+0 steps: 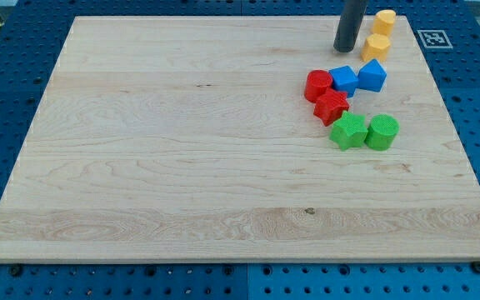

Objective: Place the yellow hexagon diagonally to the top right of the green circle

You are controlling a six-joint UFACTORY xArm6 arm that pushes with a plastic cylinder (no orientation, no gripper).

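Note:
The yellow hexagon (377,46) lies near the view's top right, with a second yellow block (385,21) just above it. The green circle (382,132) sits lower, at the right of a green star-like block (348,132). My tip (344,48) is the lower end of the dark rod, standing just left of the yellow hexagon with a small gap, above the blue blocks. The hexagon is well above the green circle, roughly straight up from it.
Two blue blocks (343,80) (372,75) lie between the yellows and the greens. A red block (317,86) and a red star-like block (332,107) sit left of them. The wooden board (182,150) ends at the view's top just above the yellows.

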